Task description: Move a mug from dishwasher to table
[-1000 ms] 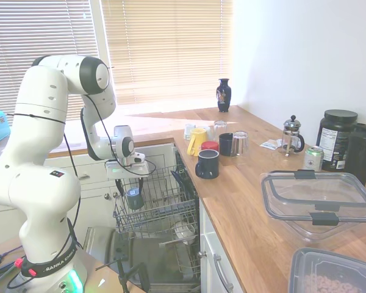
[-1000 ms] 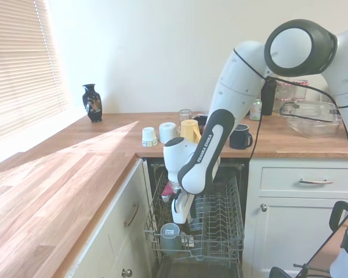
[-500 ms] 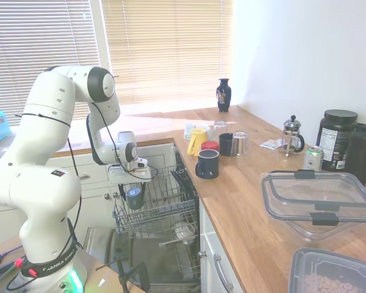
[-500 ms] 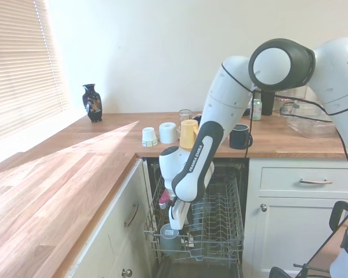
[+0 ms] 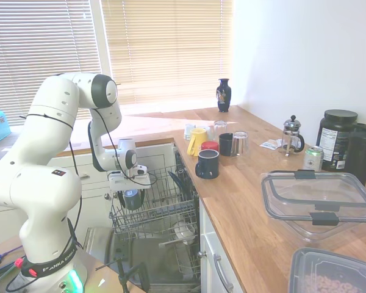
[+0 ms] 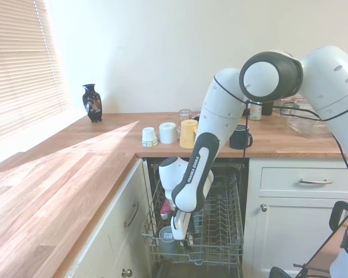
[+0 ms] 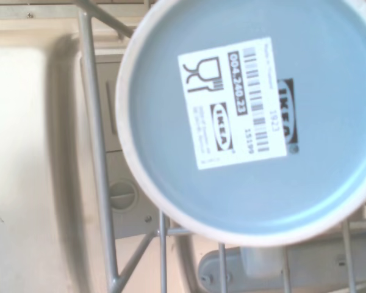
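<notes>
We find the mug (image 5: pixel 132 199) upside down in the pulled-out upper rack (image 5: pixel 161 210) of the dishwasher (image 5: pixel 147 256), base up w/ a white barcode sticker (image 7: pixel 236 102). Gripper (image 5: pixel 127 193) is low over it, fingers straddling the mug; whether they press its sides we cannot tell. Worktop (image 5: pixel 244 201) carries a cluster of cups incl. a yellow mug (image 5: pixel 196 141) and dark navy mug (image 5: pixel 207 163), well apart from the rack.
</notes>
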Available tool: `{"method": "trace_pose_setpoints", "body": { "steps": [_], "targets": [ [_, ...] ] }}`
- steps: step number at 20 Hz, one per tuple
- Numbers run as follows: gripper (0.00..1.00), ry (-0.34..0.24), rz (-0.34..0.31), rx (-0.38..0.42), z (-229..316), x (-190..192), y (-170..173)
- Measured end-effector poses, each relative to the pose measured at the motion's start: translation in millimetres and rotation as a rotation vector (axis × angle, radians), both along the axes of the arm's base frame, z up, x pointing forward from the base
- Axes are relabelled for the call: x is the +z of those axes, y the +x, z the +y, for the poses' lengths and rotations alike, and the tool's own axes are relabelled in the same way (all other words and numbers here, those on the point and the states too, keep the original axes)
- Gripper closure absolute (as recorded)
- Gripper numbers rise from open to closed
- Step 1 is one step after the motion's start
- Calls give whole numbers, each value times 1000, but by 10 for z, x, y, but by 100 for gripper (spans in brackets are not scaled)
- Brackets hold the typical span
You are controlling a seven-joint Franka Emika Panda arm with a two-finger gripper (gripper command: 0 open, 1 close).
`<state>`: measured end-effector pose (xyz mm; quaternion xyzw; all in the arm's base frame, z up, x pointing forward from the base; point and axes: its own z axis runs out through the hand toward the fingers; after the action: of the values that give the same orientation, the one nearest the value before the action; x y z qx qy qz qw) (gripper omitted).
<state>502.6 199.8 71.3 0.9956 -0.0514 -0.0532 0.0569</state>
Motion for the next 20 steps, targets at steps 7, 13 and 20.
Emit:
{"method": "trace_pose_setpoints", "body": {
  "steps": [7,13,20],
  "targets": [
    [0,38,-4,39,-48,88,225],
    [0,41,22,78,128,-124,189],
    [100,53,21,82,169,-208,259]
  ]
}}
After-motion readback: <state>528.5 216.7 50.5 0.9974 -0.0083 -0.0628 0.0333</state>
